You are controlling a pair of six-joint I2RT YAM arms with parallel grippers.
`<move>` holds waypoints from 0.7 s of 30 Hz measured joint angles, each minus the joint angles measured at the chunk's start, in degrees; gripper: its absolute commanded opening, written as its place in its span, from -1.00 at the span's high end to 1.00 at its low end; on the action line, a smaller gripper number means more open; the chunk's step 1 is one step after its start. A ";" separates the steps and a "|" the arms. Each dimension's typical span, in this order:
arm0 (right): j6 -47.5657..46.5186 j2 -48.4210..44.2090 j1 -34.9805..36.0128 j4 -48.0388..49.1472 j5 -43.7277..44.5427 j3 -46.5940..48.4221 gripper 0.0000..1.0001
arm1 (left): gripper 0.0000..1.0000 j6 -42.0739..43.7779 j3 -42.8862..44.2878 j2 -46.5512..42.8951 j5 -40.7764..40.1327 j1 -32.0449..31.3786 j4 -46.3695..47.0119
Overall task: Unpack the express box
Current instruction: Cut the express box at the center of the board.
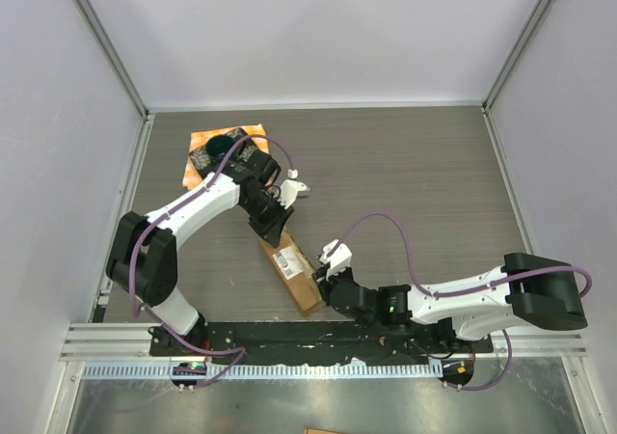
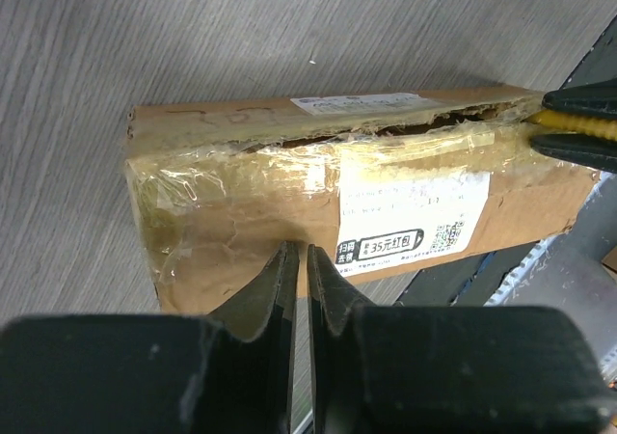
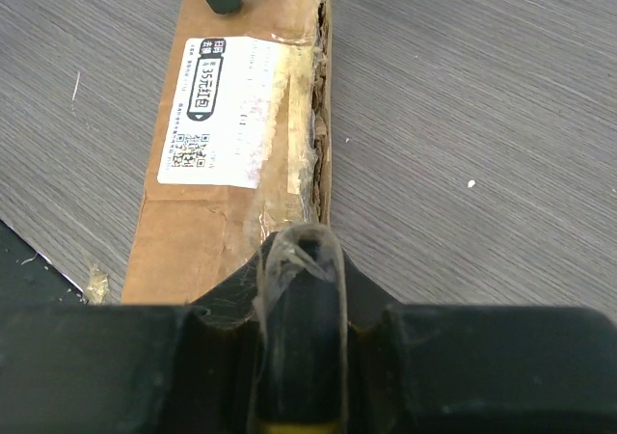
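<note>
The express box (image 1: 291, 268) lies slanted between the two arms, brown cardboard with a white label (image 2: 410, 217) and wrinkled shiny tape. Its long top seam (image 2: 386, 125) is torn open and ragged. My left gripper (image 2: 297, 256) sits at the box's far end with its tips over the cardboard edge; the jaws are shut to a hairline slit with nothing between them. At the near end, my right gripper (image 3: 301, 260) is shut on a black-and-yellow cutter (image 3: 301, 289). The cutter has a strip of clear tape stuck over its tip, which points into the torn seam (image 3: 320, 116).
An orange cloth with a dark dish (image 1: 224, 145) lies at the back left, partly hidden by the left arm. A black base rail (image 1: 289, 336) runs along the near edge, close to the box's near end. Grey walls close the table's sides.
</note>
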 measured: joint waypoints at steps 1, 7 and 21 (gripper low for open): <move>0.11 -0.07 0.07 -0.70 0.15 0.20 0.98 | 0.79 0.04 -0.04 0.00 0.04 -0.02 -0.09; -0.57 0.02 0.17 -2.91 -0.04 1.38 0.99 | 0.82 0.24 -0.37 0.00 0.17 -0.15 -0.20; -14.73 2.23 -0.92 8.90 0.15 -0.83 0.99 | 0.95 1.14 -1.46 0.70 1.20 -1.25 0.55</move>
